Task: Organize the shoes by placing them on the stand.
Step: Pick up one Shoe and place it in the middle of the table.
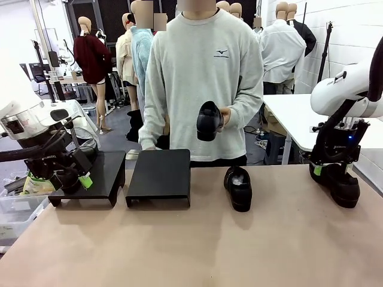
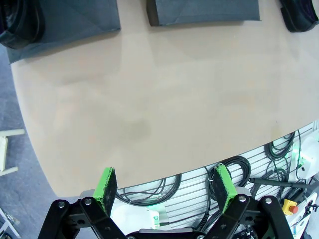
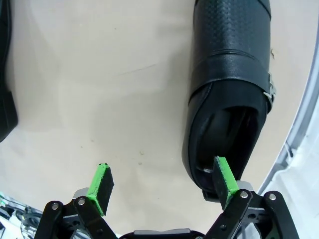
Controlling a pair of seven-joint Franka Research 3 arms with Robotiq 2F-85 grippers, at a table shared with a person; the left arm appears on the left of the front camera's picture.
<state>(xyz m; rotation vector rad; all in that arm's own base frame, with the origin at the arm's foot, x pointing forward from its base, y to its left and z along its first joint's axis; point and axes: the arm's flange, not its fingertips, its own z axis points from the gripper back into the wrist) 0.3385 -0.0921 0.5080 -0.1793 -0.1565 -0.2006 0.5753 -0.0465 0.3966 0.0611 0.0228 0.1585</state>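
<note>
One of the black shoes (image 1: 209,121) is in the person's hand above the table's far edge. Another shoe (image 1: 238,188) lies on the table right of the middle stand (image 1: 160,176). At the far right stands a third shoe (image 1: 342,186), with my right gripper (image 1: 326,171) low over it. In the right wrist view this gripper (image 3: 163,181) is open, one pad (image 3: 224,179) over the heel opening of that shoe (image 3: 227,99), the other over bare table. My left gripper (image 1: 75,179) hangs open by the left stand (image 1: 99,173). In the left wrist view the left gripper (image 2: 167,186) holds nothing.
The two black stands sit side by side at the far left of the tan table (image 1: 197,251). In the left wrist view a dark shoe (image 2: 20,22) rests on a stand at the top left corner. A white table (image 1: 293,116) stands behind on the right.
</note>
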